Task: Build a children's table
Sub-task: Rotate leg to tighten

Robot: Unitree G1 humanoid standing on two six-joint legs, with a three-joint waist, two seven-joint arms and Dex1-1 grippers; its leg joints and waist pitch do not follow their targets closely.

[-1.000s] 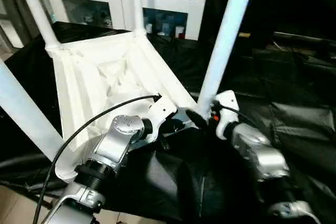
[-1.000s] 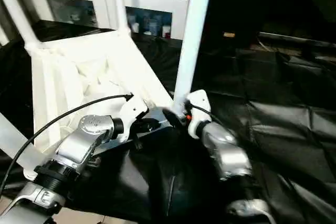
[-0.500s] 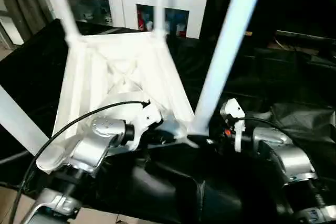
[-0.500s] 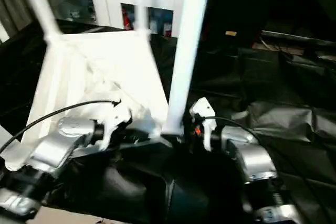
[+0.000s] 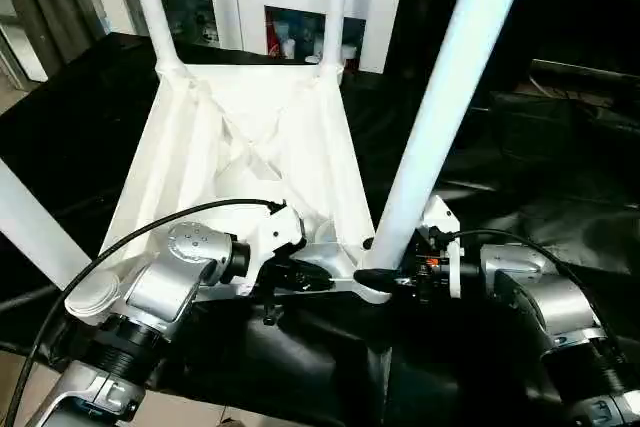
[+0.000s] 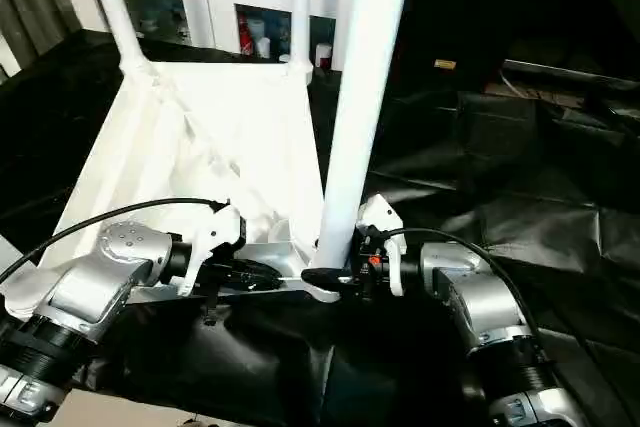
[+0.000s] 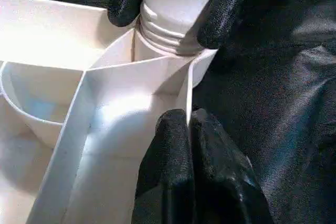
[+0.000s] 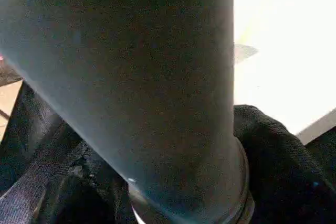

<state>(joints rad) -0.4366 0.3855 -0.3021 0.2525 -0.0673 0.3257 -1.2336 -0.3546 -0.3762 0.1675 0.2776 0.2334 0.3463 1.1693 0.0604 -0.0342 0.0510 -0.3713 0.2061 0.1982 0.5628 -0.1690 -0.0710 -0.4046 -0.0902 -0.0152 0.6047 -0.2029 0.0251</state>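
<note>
On black cloth | left pincer pinches children's table rim | right pincer grasps leg

— Where's the children's table?

— Upside down on the black cloth, ribbed white underside up, legs standing. Its near rim is pinched in the left gripper.

— And the near leg?

— Rising from the corner socket, its threaded base between the right gripper's fingers.

Lab-like room: black-draped work table, glass-door cabinet
</note>
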